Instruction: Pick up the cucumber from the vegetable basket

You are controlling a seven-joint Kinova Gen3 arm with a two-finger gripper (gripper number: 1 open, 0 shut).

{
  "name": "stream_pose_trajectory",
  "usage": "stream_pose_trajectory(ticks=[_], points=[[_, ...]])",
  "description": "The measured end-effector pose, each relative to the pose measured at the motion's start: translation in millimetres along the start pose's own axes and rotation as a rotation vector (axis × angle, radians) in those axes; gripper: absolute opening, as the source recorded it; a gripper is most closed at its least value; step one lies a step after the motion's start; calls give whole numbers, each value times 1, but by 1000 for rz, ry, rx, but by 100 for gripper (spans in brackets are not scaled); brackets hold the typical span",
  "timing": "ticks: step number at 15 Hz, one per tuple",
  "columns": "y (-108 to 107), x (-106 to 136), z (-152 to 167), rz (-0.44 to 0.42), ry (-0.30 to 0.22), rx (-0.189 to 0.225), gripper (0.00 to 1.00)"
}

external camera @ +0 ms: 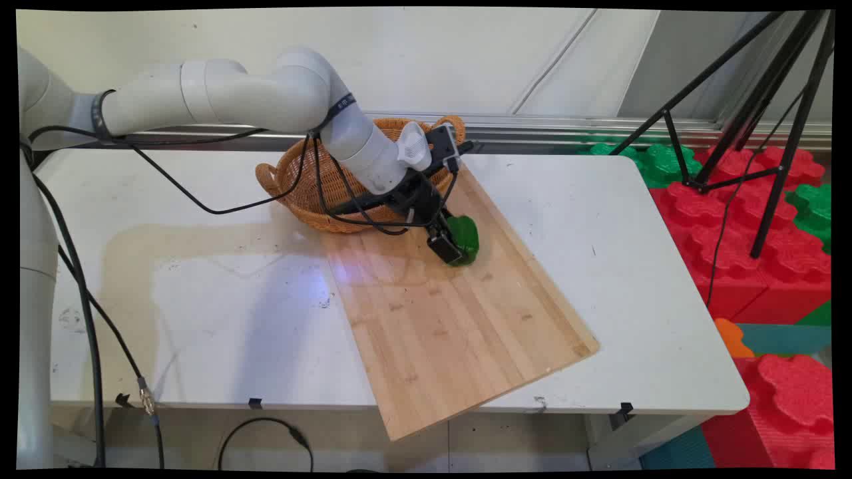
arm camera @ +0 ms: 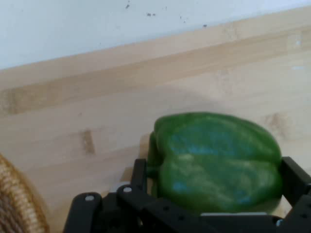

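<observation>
The gripper [external camera: 458, 247] closes on the green pepper [external camera: 466, 238] atop the cutting board [external camera: 452, 313], basket [external camera: 299, 179] at ten o'clock; a centred, gentle squeeze seems best.

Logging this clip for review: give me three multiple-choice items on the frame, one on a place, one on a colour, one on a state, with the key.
1. Where does the pepper lie?
A. in the basket
B. on the wooden board
C. on the bare table

2. What colour is the pepper?
A. green
B. red
C. yellow

3. How does the end effector stand to the pepper?
A. raised high above it
B. inside the basket
C. fingers on either side of it

Key: B, the board lies under it in both views, the basket behind; A, green skin throughout; C, hand view shows one finger at each flank.
</observation>
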Motion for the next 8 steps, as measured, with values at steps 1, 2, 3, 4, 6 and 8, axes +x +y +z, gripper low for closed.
stream_pose_trajectory(ticks=[1, 2, 3, 4, 6, 8], points=[[1, 2, 1, -3, 8, 0, 100], [2, 4, 0, -10, 21, 0, 100], [3, 7, -3, -14, 32, -2, 100], [4, 8, -8, -18, 46, -4, 100], [6, 10, -20, -21, 67, -9, 100], [8, 7, -39, -20, 84, -12, 100]])
